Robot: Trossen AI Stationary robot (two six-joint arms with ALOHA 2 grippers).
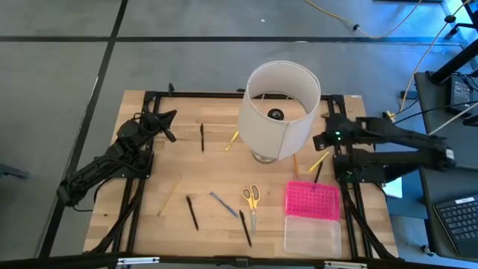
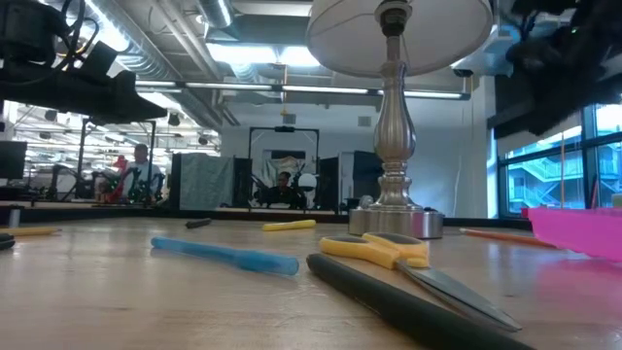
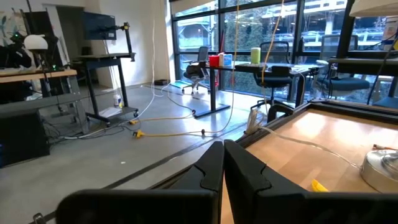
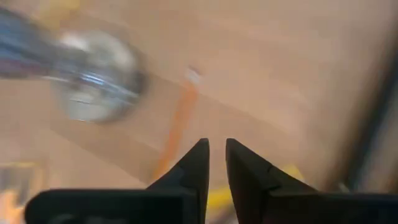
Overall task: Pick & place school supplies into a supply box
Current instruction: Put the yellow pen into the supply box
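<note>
The supplies lie scattered on the wooden table (image 1: 149, 168). Among them are a black pen (image 1: 202, 137), a yellow pencil (image 1: 232, 140), a wooden pencil (image 1: 169, 196), a grey-blue pen (image 1: 222, 204), yellow-handled scissors (image 1: 250, 200) and more black pens (image 1: 245, 228). The supply box lies open near the right front corner, its pink dotted base (image 1: 312, 200) beside the clear lid (image 1: 312, 235). My right gripper (image 1: 317, 140) hangs over an orange pencil (image 4: 177, 127) by the lamp, its fingers a narrow gap apart (image 4: 216, 155). My left gripper (image 1: 170, 118) waits shut at the far left corner.
A lamp with a big white shade (image 1: 278, 108) stands in the far middle of the table, its metal base (image 2: 394, 219) close to my right gripper. Another yellow pencil (image 1: 320, 161) and a black pen (image 1: 319, 173) lie just beyond the pink base. Black arm frames run along both table sides.
</note>
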